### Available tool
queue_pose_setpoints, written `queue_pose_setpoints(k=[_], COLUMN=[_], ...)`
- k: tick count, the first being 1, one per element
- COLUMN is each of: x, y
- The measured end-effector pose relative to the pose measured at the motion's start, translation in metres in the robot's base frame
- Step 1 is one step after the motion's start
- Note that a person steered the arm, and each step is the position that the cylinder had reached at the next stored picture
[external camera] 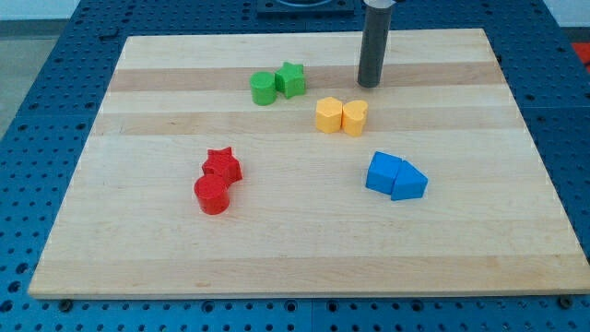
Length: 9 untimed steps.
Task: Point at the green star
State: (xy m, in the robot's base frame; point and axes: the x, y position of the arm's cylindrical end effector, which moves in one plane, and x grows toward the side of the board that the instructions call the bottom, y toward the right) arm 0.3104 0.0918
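Observation:
The green star lies near the view's top, touching a green cylinder on its left. My tip rests on the board to the right of the green star, about a block's width and a half away, and just above the yellow blocks.
A yellow hexagon and a yellow heart-like block sit together below my tip. Two blue blocks lie at the lower right. A red star and a red cylinder sit at the lower left. The wooden board has blue pegboard around it.

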Motion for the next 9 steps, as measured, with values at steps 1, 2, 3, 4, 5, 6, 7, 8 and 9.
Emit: queue_pose_setpoints(k=[1, 2, 3, 4, 5, 6, 7, 8, 9], x=[0.000, 0.000, 0.000, 0.006, 0.014, 0.014, 0.025, 0.042, 0.048], y=[-0.005, -0.023, -0.054, -0.074, -0.082, -0.082, -0.082, -0.082, -0.082])
